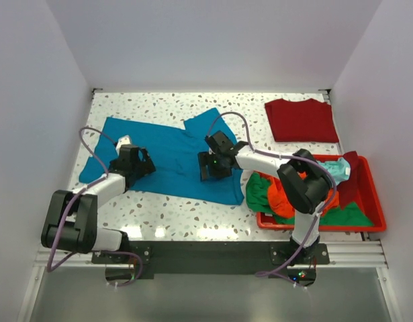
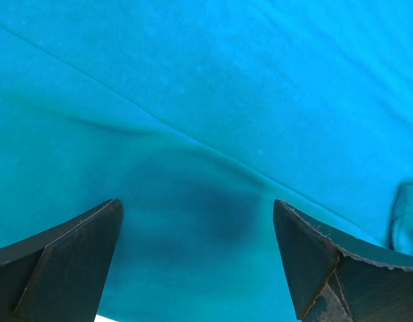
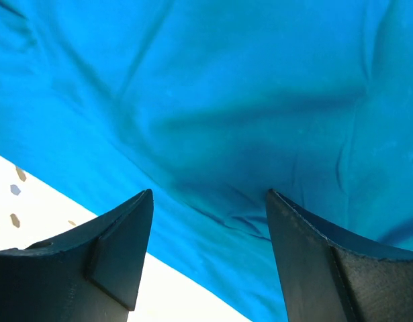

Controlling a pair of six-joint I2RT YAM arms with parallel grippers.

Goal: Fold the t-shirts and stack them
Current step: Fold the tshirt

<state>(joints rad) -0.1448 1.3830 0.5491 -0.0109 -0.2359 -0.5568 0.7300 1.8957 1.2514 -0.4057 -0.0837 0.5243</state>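
A teal-blue t-shirt point(image 1: 167, 153) lies spread flat on the table. My left gripper point(image 1: 143, 165) is open, low over the shirt's left part; its view shows only teal cloth point(image 2: 213, 100) between the spread fingers point(image 2: 72, 255). My right gripper point(image 1: 207, 168) is open over the shirt's right part near its front hem point(image 3: 193, 228); a small wrinkle lies between its fingers point(image 3: 307, 255). A dark red t-shirt point(image 1: 301, 120) lies folded at the back right. Orange point(image 1: 281, 191), green point(image 1: 258, 191) and pale aqua point(image 1: 338, 166) shirts are heaped in the bin.
A red plastic bin point(image 1: 375, 208) stands at the front right, with a dark red cloth point(image 1: 350, 180) hanging over its heap. Speckled white tabletop point(image 1: 186, 215) shows in front of the teal shirt. White walls enclose the table on three sides.
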